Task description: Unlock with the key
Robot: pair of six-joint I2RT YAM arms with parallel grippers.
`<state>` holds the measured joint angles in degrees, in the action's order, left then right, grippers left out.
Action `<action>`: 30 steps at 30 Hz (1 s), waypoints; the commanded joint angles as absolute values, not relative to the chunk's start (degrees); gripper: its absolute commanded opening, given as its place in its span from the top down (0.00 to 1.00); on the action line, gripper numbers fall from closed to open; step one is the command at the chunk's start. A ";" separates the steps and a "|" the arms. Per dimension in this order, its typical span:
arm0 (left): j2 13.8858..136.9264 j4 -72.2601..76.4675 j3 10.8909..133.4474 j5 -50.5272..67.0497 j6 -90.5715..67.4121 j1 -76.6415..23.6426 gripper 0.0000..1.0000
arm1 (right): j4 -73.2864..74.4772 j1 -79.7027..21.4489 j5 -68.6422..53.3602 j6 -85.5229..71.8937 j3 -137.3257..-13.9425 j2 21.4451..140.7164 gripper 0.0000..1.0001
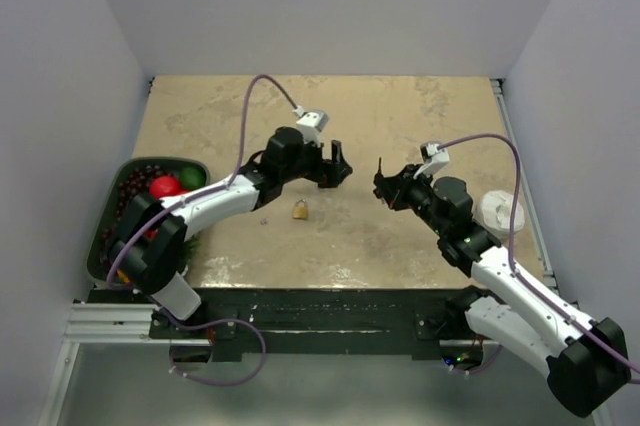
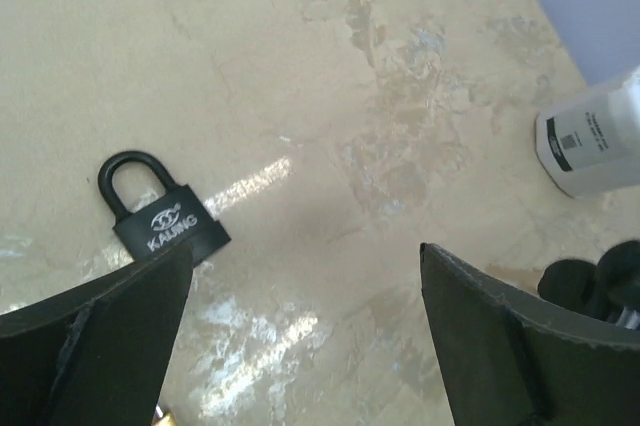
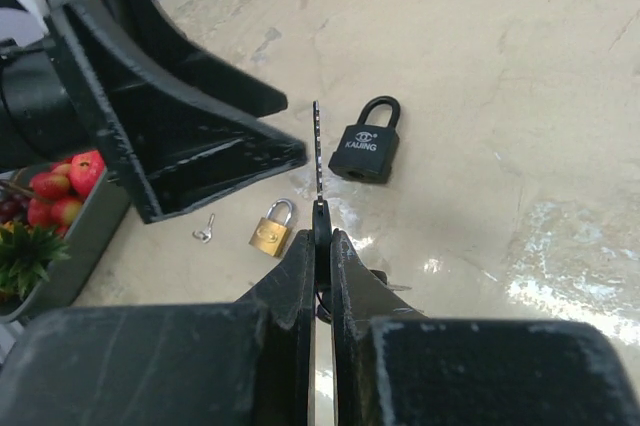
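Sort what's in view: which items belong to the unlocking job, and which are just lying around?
Job: key in the right gripper, black Kauing padlock, left gripper open beside it.
Probably idle: small brass padlock, small loose key, fruit tray, white container.

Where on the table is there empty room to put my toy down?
The far strip of table by the back wall is bare, so is the near patch between brass padlock and right arm. Crowded: the middle, with left tool, right tool and black padlock; fruit tray on the left.
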<state>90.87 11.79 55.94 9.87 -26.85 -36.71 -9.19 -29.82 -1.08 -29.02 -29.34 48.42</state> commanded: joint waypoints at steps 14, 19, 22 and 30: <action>108.98 -5.98 75.06 -9.76 -25.66 -38.32 0.10 | -5.98 -29.71 4.22 -26.37 -26.81 40.78 1.00; 113.80 -9.39 79.08 -9.93 -27.33 -38.14 0.10 | -6.06 -29.71 3.43 -26.72 -25.58 39.47 1.00; 116.27 -12.29 81.82 -11.16 -27.42 -38.23 0.10 | -6.15 -29.62 3.25 -26.89 -25.23 39.37 1.00; 119.09 -15.20 83.85 -11.87 -27.25 -38.32 0.15 | -7.12 -29.71 2.81 -27.25 -24.17 39.20 1.00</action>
<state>118.34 -12.95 81.01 -9.85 -26.57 -38.33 -5.10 -29.82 2.26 -27.33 -24.56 40.32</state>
